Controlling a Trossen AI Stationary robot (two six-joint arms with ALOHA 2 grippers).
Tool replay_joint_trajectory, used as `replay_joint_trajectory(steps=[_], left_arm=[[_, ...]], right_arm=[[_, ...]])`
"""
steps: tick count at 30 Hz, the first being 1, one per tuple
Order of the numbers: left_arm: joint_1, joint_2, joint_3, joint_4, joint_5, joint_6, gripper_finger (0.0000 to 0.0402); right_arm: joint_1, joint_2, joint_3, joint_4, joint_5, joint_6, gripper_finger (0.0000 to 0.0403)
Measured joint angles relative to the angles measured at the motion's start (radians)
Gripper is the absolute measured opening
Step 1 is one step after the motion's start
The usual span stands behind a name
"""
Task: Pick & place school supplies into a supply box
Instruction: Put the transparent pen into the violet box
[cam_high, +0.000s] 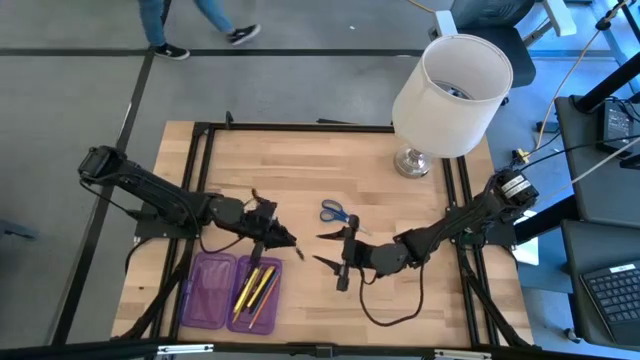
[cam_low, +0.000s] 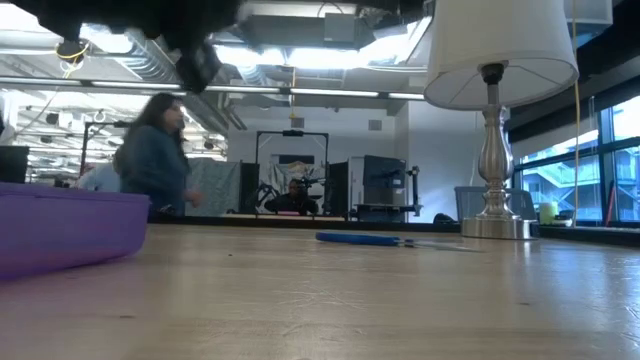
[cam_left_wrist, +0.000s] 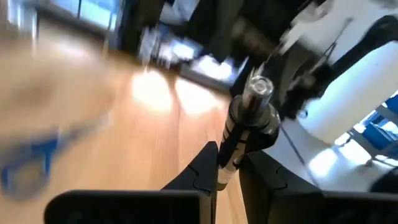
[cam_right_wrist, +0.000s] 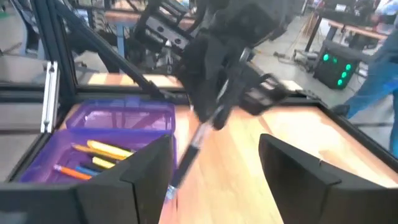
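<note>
My left gripper is shut on a black pen just beyond the far right corner of the purple supply box. The box lies open and flat on the table; its right half holds yellow and orange pencils, also seen in the right wrist view. Blue-handled scissors lie flat on the wood right of centre and show blurred in the left wrist view. My right gripper is open, level above the table right of the pen, facing the left gripper. My left gripper pinches the black pen's barrel between its two fingers, which lie across it. The pen's silver-capped end sticks out past the fingers. In the right wrist view the pen slants down below the gripper, lifted clear of the table.
A lamp with a white shade and metal base stands at the table's far right. A black cable loops in the air beside my right arm. Bare wood lies between scissors and box. A person walks behind the table.
</note>
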Motion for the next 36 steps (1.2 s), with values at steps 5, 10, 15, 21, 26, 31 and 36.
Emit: replay_joint_trajectory(steps=[5,10,15,21,26,31,36], left_arm=[[-0.041,-0.014,0.081,-0.368,0.052,-0.198,0.0031],[-0.123,0.032,0.229,-0.699,0.031,-0.321,0.0031],[-0.168,0.099,0.335,-0.949,0.059,-0.486,0.0033],[-0.164,0.195,0.357,-1.013,0.214,-0.626,0.0033],[-0.148,0.295,0.357,-1.013,0.304,-0.636,0.0037],[-0.136,0.381,0.357,-1.010,0.426,-0.635,0.0040],[-0.137,0.418,0.357,-1.002,0.481,-0.625,0.0042]], right_arm=[[-0.002,-0.024,0.000,-0.077,0.007,0.026,0.0243],[-0.014,-0.024,0.000,-0.102,0.013,0.028,0.0243],[-0.038,-0.024,0.000,-0.165,0.015,0.082,0.0243],[-0.059,-0.023,0.000,-0.202,0.015,0.131,0.0243],[-0.064,-0.023,0.000,-0.203,0.008,0.131,0.0243],[-0.066,-0.023,0.000,-0.203,0.008,0.128,0.0243],[-0.066,-0.023,0.000,-0.203,0.008,0.103,0.0243]])
